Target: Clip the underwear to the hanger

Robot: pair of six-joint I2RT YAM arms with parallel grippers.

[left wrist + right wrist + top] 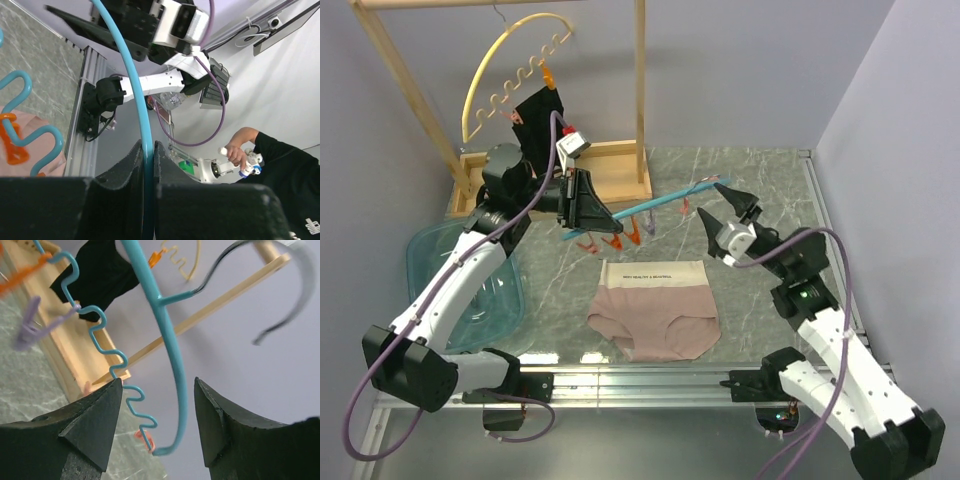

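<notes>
The underwear (655, 310), pink-beige with a cream waistband, lies flat on the table near the front middle. The light-blue hanger (655, 204) is held above it, slanting from lower left to upper right, with orange clips (620, 238) dangling. My left gripper (612, 213) is shut on the hanger's arched bar (136, 80), seen pinched between the pads in the left wrist view (148, 146). My right gripper (710, 198) is open around the hanger's other end (172, 365) without touching it. The metal hook (295, 275) shows in the right wrist view.
A wooden rack (620, 160) stands at the back left with a yellow hanger (500, 60) carrying a black garment (535, 115). A clear blue bin (470, 290) sits at the left. A metal rail (640, 385) runs along the table's front edge.
</notes>
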